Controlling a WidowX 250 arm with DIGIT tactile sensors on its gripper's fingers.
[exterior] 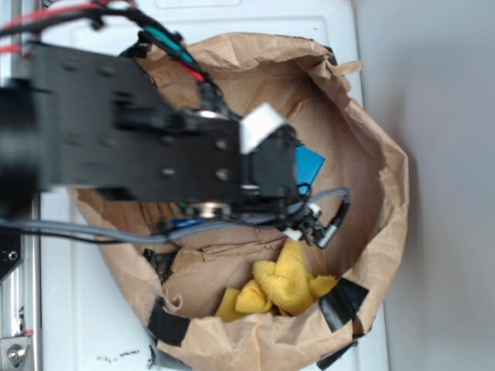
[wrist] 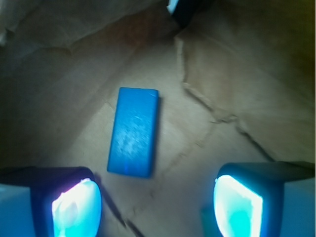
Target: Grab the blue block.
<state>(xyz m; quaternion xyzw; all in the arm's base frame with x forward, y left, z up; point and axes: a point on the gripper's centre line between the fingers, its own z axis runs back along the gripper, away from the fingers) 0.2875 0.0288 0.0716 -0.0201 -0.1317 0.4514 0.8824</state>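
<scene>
A brown paper bag point(exterior: 371, 154), its rim rolled down and patched with black tape point(exterior: 340, 303), sits on a white tabletop point(exterior: 85, 309) and serves as the container here. Inside it, the blue block point(wrist: 133, 132) lies flat on the creased paper floor, long side running away from the wrist camera, tilted slightly; in the exterior view only one corner of it point(exterior: 309, 166) shows past the arm. A crumpled yellow cloth point(exterior: 286, 286) rests against the lower inner wall of the bag, well apart from the block. The black robot arm point(exterior: 116, 131) reaches over the bag's rim from the left, with red and grey cables trailing along it. The gripper point(wrist: 158, 207) hangs above the bag floor with its two fingers point(wrist: 74, 207) spread wide and nothing between them; the block lies just ahead of them, nearer the left finger, and is not touched. A sliver of something green point(wrist: 206, 219) shows beside the right finger, too little to identify.
</scene>
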